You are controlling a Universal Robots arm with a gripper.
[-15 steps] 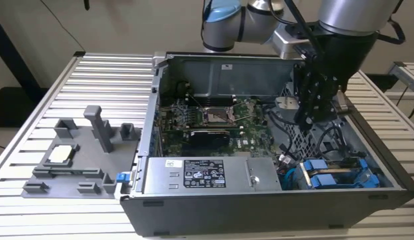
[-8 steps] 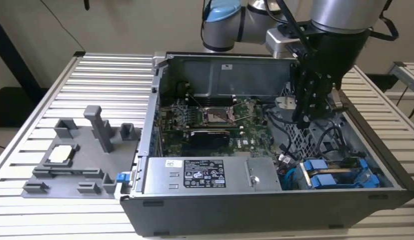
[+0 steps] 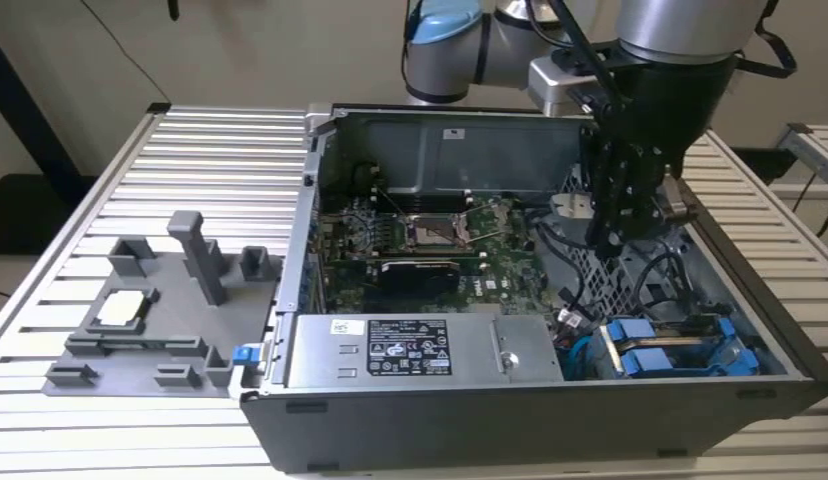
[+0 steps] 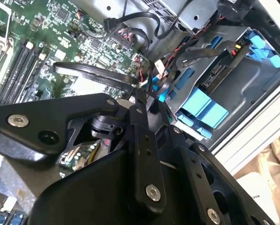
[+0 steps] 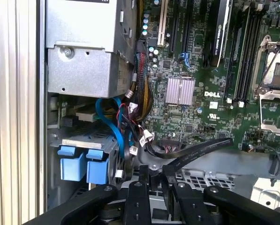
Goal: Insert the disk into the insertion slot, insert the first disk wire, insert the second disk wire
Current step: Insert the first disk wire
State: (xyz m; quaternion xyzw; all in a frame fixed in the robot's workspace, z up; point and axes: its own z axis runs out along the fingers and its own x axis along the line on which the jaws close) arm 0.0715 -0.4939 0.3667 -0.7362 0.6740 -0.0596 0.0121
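Note:
The disk (image 3: 668,352), silver-grey in its bright blue carrier, lies in the insertion slot at the case's front corner on the exterior view's right. Its blue tab ends (image 5: 79,164) and blue frame (image 4: 203,105) appear in both wrist views. My gripper (image 3: 608,238) hangs inside the open case, behind the disk bay and above the perforated floor. Its fingertips (image 5: 143,172) look shut on the end of a flat black disk wire (image 5: 200,149), which loops across the motherboard edge (image 4: 93,72) to the gripper (image 4: 147,96). A small blue connector (image 4: 161,96) sits beside the fingertips.
The grey labelled power-supply box (image 3: 401,350) stands beside the disk bay. A bundle of blue, black and red cables (image 5: 128,122) runs between them. The green motherboard (image 3: 414,240) fills the case floor. A grey fixture tray (image 3: 147,310) sits on the ribbed table (image 3: 214,160).

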